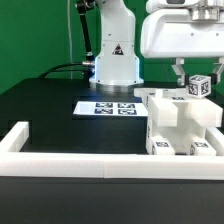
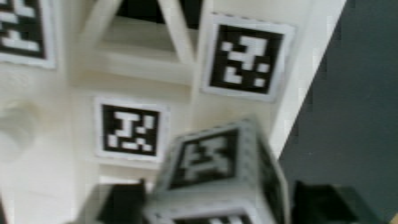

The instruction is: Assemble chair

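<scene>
The partly joined chair (image 1: 182,124) is a stack of chunky white blocks with black-and-white tags at the exterior view's right. My gripper (image 1: 198,79) hangs just above it, closing on a small white tagged chair piece (image 1: 200,87). In the wrist view the piece (image 2: 210,160) fills the space between my dark fingers (image 2: 118,203), tilted, with one tag facing the camera. The chair's white blocks (image 2: 134,95) with several tags lie close beneath it. Whether the piece touches the chair cannot be told.
The marker board (image 1: 108,107) lies flat on the black table left of the chair. A long white border rail (image 1: 70,161) runs along the front and turns back at the left. The robot base (image 1: 115,55) stands behind the board.
</scene>
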### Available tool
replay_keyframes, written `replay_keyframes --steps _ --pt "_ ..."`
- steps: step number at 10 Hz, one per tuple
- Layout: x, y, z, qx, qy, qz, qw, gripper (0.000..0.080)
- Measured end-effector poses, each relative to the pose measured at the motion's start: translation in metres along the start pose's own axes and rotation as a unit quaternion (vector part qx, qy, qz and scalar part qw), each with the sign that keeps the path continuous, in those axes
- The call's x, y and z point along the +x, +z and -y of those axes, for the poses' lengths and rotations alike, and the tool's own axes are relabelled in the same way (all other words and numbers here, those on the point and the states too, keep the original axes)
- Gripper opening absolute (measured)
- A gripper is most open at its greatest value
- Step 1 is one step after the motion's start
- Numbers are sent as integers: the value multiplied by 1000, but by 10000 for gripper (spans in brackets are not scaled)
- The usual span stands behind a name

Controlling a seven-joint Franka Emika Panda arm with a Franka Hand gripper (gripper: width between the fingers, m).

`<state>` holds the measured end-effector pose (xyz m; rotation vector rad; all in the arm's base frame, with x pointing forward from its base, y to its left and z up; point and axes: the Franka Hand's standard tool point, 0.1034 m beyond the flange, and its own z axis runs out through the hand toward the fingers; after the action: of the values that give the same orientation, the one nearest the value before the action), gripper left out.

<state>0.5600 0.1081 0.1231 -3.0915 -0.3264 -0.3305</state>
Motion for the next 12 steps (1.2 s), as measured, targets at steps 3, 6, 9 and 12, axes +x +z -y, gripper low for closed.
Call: replay_keyframes --steps 3,6,9,12 --pt "1 -1 0 0 0 -2 1000 289" --pt "1 0 0 1 44 -2 999 289" --pt "1 0 4 2 179 -7 984 289" --pt "1 0 8 6 319 -6 948 289"
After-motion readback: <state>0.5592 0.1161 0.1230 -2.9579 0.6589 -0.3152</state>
